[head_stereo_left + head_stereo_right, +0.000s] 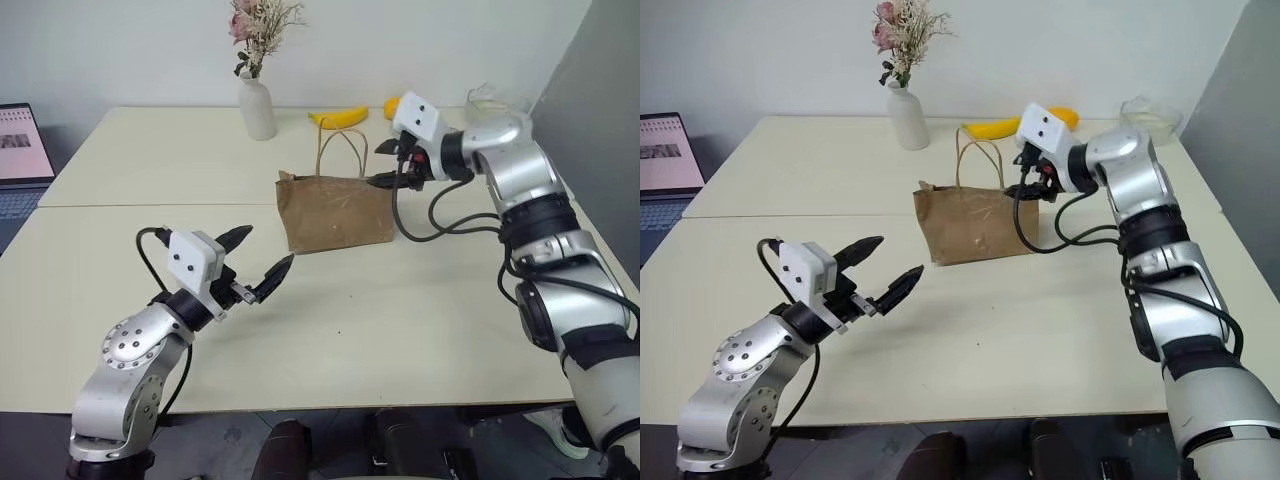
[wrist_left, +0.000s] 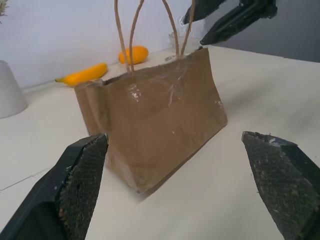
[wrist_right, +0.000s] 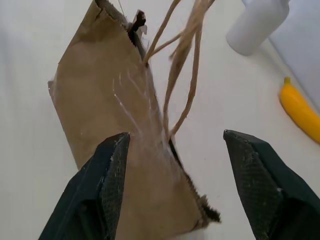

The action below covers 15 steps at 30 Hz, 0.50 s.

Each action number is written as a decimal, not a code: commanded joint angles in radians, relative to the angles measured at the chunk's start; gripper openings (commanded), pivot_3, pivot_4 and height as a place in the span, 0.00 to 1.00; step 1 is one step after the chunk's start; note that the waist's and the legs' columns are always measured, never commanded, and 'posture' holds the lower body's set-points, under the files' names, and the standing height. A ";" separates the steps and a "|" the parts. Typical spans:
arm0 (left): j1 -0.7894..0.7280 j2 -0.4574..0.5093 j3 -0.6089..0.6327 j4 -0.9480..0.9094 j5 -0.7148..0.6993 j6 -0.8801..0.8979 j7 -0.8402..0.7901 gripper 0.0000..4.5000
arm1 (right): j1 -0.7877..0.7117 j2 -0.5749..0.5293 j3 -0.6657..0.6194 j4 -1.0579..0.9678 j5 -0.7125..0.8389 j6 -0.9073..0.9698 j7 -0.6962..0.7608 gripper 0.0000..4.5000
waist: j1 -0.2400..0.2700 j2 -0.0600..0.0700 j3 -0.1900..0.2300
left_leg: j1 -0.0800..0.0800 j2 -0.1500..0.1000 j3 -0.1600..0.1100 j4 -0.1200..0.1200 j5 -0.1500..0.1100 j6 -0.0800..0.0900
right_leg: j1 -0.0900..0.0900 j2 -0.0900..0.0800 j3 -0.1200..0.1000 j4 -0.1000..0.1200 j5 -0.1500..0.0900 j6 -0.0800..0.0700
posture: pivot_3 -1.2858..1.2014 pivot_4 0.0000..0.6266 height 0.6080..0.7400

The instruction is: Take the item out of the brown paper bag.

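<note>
The brown paper bag (image 1: pixel 335 212) stands upright in the middle of the table, its tan cord handles (image 1: pixel 340 150) sticking up. The item is hidden from view. My right gripper (image 1: pixel 376 165) hovers at the bag's right top corner, open. In the right wrist view its fingers (image 3: pixel 112 165) straddle the bag's near end (image 3: pixel 110 100) and the handles. My left gripper (image 1: pixel 268 246) hangs over the table in front and to the left of the bag, open and pointing at it. In the left wrist view the bag (image 2: pixel 160 120) sits between the two fingertips (image 2: pixel 82 170), a little way off.
Behind the bag are a white vase (image 1: pixel 257 105) of dried flowers, a yellow banana (image 1: pixel 338 118) and an orange fruit (image 1: pixel 392 107). A clear container (image 1: pixel 490 100) sits at the back right corner. A laptop (image 1: pixel 20 150) stands at the far left. A grey wall (image 1: pixel 600 100) runs along the right.
</note>
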State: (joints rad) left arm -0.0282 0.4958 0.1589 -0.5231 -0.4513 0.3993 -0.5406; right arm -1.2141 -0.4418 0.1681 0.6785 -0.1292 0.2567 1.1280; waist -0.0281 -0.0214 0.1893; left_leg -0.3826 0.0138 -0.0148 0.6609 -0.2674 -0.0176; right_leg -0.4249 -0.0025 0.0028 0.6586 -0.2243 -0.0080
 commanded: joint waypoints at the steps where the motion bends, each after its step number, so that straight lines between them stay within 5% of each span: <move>1: -0.031 -0.003 -0.041 0.052 0.041 -0.026 -0.005 0.96 | 0.113 -0.084 -0.069 -0.262 0.053 0.117 -0.016 0.70 | 0.001 0.000 0.000 | 0.000 0.000 0.000 0.000 0.000 0.000 | 0.000 0.000 0.000 0.000 0.000 0.000 | 0.52 0.24 1.00; 4: -0.097 -0.008 -0.118 0.174 0.107 -0.037 -0.014 0.82 | 0.312 -0.160 -0.119 -0.605 0.133 0.299 0.010 0.70 | 0.013 0.000 0.000 | -0.001 -0.001 -0.002 0.000 0.000 0.000 | 0.000 0.000 -0.002 -0.001 0.000 0.000 | 0.52 0.24 1.00; 10: -0.252 -0.055 -0.207 0.412 0.146 -0.093 -0.096 0.38 | 0.582 -0.209 -0.173 -1.079 0.318 0.614 -0.021 0.70 | 0.015 0.000 0.000 | -0.001 -0.001 -0.004 0.001 0.000 0.000 | 0.001 0.000 -0.005 -0.001 -0.001 0.001 | 0.52 0.24 1.00; 14: -0.370 -0.084 -0.224 0.622 0.195 -0.191 -0.126 0.09 | 0.658 -0.173 -0.179 -1.206 0.384 0.731 -0.119 0.70 | 0.009 0.000 0.000 | 0.000 -0.001 -0.007 0.001 0.000 0.000 | 0.003 0.001 -0.011 -0.001 -0.001 0.001 | 0.52 0.24 1.00; 15: -0.405 -0.089 -0.222 0.684 0.206 -0.219 -0.134 0.09 | 0.673 -0.167 -0.175 -1.221 0.393 0.744 -0.142 0.70 | 0.010 0.000 0.000 | 0.000 -0.001 -0.007 0.001 0.000 0.000 | 0.004 0.001 -0.011 -0.001 -0.001 0.001 | 0.52 0.24 1.00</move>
State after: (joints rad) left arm -0.3956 0.4049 -0.0763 0.1024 -0.2681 0.2402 -0.6643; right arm -0.5446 -0.6127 0.0174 -0.4877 0.2357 0.9738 1.0265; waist -0.0182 -0.0216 0.1892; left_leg -0.3829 0.0123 -0.0219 0.6622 -0.2672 -0.0178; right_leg -0.4211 -0.0016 -0.0094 0.6575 -0.2248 -0.0068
